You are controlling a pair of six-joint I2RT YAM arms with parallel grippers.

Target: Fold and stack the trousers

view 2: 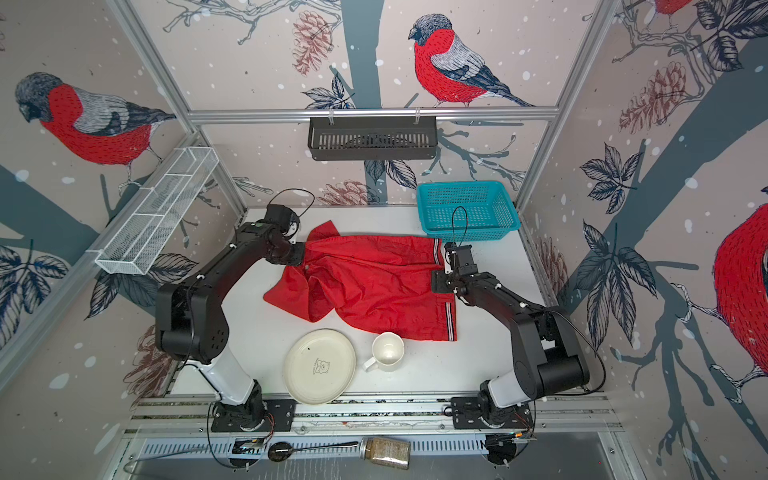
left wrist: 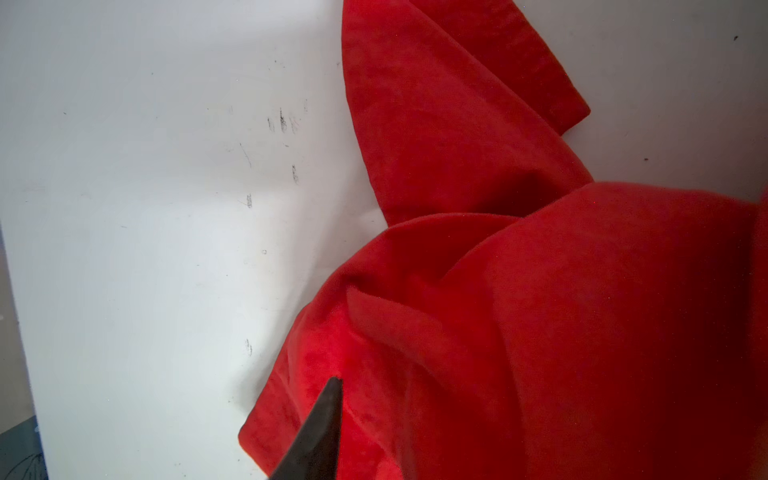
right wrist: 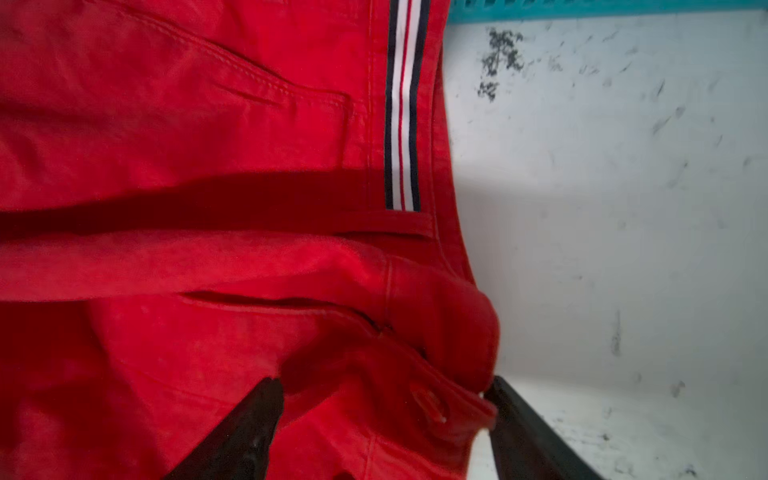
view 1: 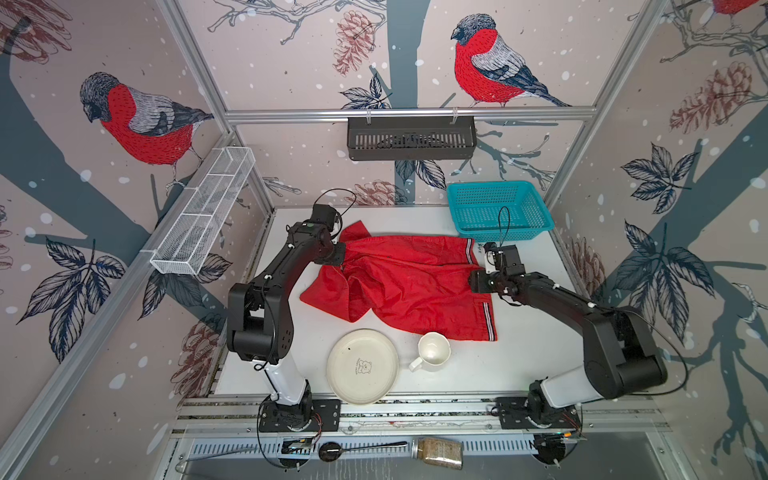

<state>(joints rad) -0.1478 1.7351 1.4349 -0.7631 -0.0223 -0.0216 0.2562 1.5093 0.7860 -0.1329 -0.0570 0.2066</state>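
The red trousers [view 1: 411, 282] are being shown rumpled across the tabletop's [view 1: 519, 353] middle. The right claw [right wrist: 384, 382] is being held spread, bunched waistband between its tips. The left claw [view 1: 340, 254] is being held partly open at the trousers' edge.

Bright red trousers [view 1: 415, 278] lie rumpled and loosely doubled over across the middle of the desk [view 1: 523, 365], striped band [view 1: 489, 322] toward its right edge, legs bunched leftward.

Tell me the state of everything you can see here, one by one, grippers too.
trousers, spread out, rumpled, unfolded
plate, upright, empty
mug, upright, empty
blue basket, upright, empty
jar, lying on its side
left gripper, at the trousers, jaws partly open
right gripper, open, over the trousers
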